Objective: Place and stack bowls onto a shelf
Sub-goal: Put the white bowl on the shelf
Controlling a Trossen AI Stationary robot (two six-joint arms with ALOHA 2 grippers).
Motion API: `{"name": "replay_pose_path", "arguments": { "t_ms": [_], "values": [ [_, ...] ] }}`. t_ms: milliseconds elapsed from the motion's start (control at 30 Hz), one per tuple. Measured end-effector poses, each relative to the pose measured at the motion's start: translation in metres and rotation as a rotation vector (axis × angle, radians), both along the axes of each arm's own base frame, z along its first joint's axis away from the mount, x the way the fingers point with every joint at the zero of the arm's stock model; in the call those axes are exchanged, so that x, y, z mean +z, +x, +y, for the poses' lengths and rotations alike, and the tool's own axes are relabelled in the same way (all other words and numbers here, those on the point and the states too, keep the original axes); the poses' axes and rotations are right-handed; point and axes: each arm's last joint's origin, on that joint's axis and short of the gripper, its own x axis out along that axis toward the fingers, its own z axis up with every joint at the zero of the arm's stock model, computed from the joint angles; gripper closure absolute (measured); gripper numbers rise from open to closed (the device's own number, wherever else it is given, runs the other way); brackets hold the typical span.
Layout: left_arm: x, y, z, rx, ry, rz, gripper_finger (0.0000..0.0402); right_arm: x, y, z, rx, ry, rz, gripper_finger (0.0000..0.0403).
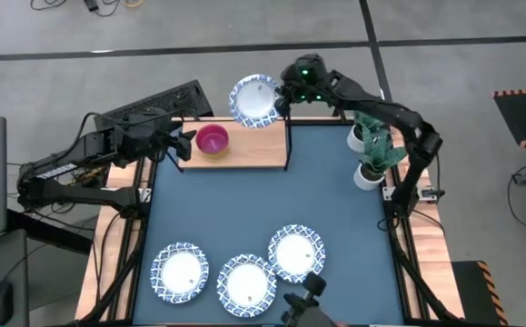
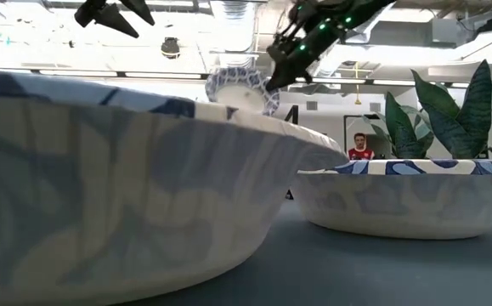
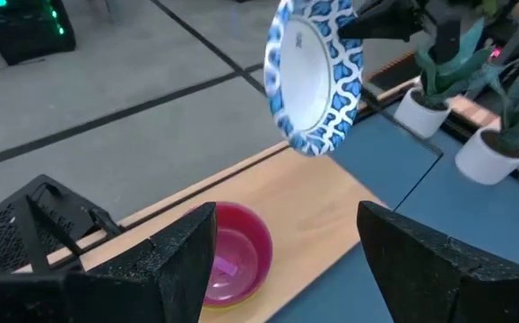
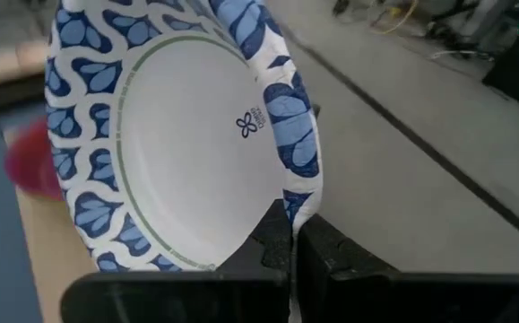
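Note:
My right gripper [image 1: 281, 98] is shut on a white bowl with a blue patterned rim [image 1: 254, 100], held in the air over the far edge of the wooden shelf board [image 1: 244, 150]. A magenta bowl [image 1: 212, 140] stands on the board's left part. My left gripper [image 1: 186, 143] is open just left of the magenta bowl, well above the board; the bowl [image 3: 232, 256] shows between its fingers. Three more blue-rimmed white bowls [image 1: 179, 271] [image 1: 248, 282] [image 1: 295, 251] stand on the blue table near its front edge. My right gripper pinches the blue-rimmed bowl's rim [image 4: 297, 208] between its two fingers, one on the inside and one on the outside of the wall. The fingers come from the table's right side. The bowl is lifted clear and tilted on edge, its hollow [image 3: 306, 76] facing the left arm.
Two white pots with green plants [image 1: 372, 150] stand at the table's right far corner, under the right arm. The shelf's black post [image 1: 288, 145] rises at the board's right end. A person in red [image 2: 361, 151] sits far behind the table.

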Motion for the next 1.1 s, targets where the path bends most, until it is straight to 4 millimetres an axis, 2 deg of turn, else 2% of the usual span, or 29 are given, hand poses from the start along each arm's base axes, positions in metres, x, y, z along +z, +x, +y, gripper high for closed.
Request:
{"name": "replay_pose_path", "arguments": {
  "t_ms": [367, 567, 800, 1100],
  "values": [
    [-0.006, 0.008, 0.002, 0.0, -0.036, 0.026, 0.0147, -0.017, 0.043, -0.026, 0.138, -0.042, 0.261, 0.0382],
    [-0.006, 0.008, 0.002, 0.0, -0.037, 0.028, 0.0147, -0.036, 0.06, -0.033, 0.216, -0.022, 0.419, 0.0382],
    [-0.006, 0.008, 0.002, 0.003, -0.043, 0.021, 0.0147, -0.057, 0.07, -0.037, 0.272, 0.016, 0.528, 0.0382],
    [-0.006, 0.008, 0.002, 0.007, -0.048, 0.016, 0.0147, -0.078, 0.075, -0.04, 0.329, 0.111, 0.556, 0.0382]
  ]
}}
